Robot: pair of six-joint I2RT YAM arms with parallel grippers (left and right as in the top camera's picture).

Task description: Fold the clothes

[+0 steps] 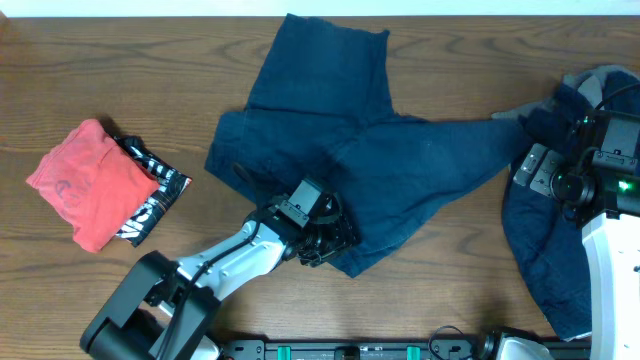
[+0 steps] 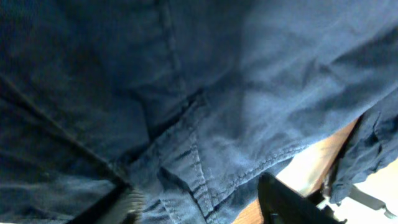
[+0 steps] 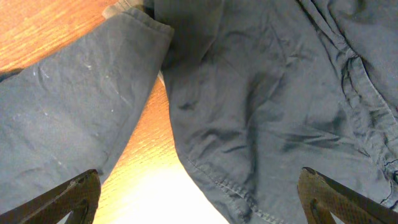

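Plain navy trousers [image 1: 350, 130] lie spread over the middle of the table, one leg reaching right. My left gripper [image 1: 325, 238] is low over their front edge. In the left wrist view it [image 2: 199, 208] is open, with a seamed fold of the navy cloth [image 2: 186, 155] between the fingers. My right gripper [image 1: 530, 168] is open beside the end of the trouser leg. In the right wrist view it [image 3: 199, 202] hovers over bare wood, with the trouser leg [image 3: 74, 112] on the left and another navy garment [image 3: 280, 106] on the right.
A folded red garment [image 1: 90, 180] lies on a black-and-white patterned piece [image 1: 155, 195] at the left. A pile of navy cloth [image 1: 540, 260] with a grey piece [image 1: 580, 80] lies at the right under the right arm. The wooden table [image 1: 100, 60] shows around them.
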